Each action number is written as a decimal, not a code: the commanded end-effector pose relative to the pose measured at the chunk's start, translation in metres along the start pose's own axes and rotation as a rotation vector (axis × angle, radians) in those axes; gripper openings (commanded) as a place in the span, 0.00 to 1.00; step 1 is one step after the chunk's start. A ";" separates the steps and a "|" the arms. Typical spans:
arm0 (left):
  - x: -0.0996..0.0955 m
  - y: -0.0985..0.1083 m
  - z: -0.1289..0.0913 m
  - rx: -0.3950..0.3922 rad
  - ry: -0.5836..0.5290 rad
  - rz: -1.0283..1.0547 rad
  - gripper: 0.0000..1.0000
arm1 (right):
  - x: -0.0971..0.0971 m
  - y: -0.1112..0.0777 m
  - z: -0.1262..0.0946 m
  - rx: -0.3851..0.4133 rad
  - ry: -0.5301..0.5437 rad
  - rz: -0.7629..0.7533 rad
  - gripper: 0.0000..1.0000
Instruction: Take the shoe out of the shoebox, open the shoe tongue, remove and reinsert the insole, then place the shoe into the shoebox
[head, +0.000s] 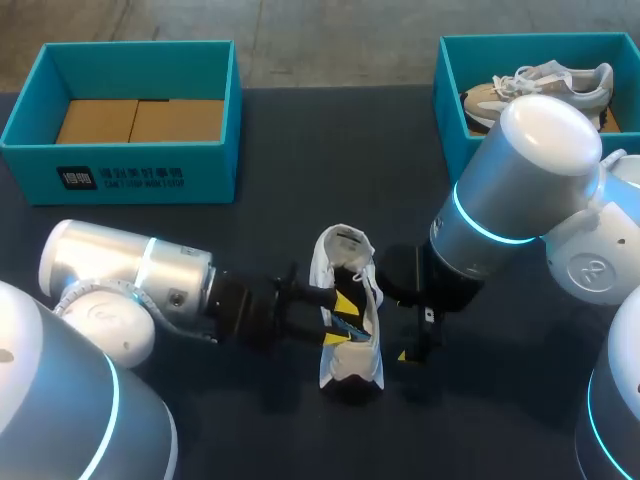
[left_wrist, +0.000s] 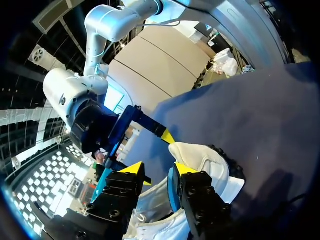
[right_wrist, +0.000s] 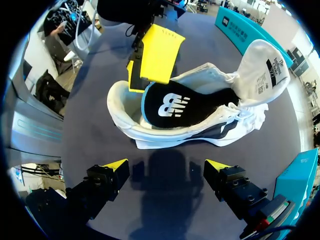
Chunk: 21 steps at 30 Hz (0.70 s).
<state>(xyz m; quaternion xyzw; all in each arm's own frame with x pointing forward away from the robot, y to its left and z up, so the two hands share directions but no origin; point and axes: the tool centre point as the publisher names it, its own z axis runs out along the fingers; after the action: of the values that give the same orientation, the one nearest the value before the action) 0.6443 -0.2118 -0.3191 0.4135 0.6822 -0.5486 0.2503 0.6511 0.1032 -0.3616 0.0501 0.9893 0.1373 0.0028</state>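
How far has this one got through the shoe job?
Done: the shoe lies out on the table, tongue folded open. In hand: the left gripper is at its heel opening, where the insole sits inside; whether it has already been out once cannot be told. The right gripper hangs open beside the shoe. Left: putting the shoe back in the shoebox.

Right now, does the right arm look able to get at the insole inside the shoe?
Probably yes. The right gripper is open beside the shoe, bare table between; the tongue is folded back, the insole exposed. The left gripper crowds the far side near the heel.
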 end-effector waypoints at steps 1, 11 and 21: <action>-0.002 -0.008 -0.011 -0.020 0.006 0.005 0.39 | 0.001 0.001 0.002 0.002 -0.004 0.001 1.00; -0.010 -0.015 -0.033 -0.019 0.050 -0.029 0.39 | 0.001 0.001 0.002 0.002 -0.004 0.001 1.00; -0.011 -0.013 -0.053 -0.074 0.175 -0.028 0.39 | 0.001 0.001 0.002 0.002 -0.004 0.001 1.00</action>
<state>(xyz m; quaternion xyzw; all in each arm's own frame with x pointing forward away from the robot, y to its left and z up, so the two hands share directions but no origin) 0.6462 -0.1718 -0.2979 0.4310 0.7201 -0.4998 0.2139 0.6511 0.1032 -0.3616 0.0501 0.9893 0.1373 0.0028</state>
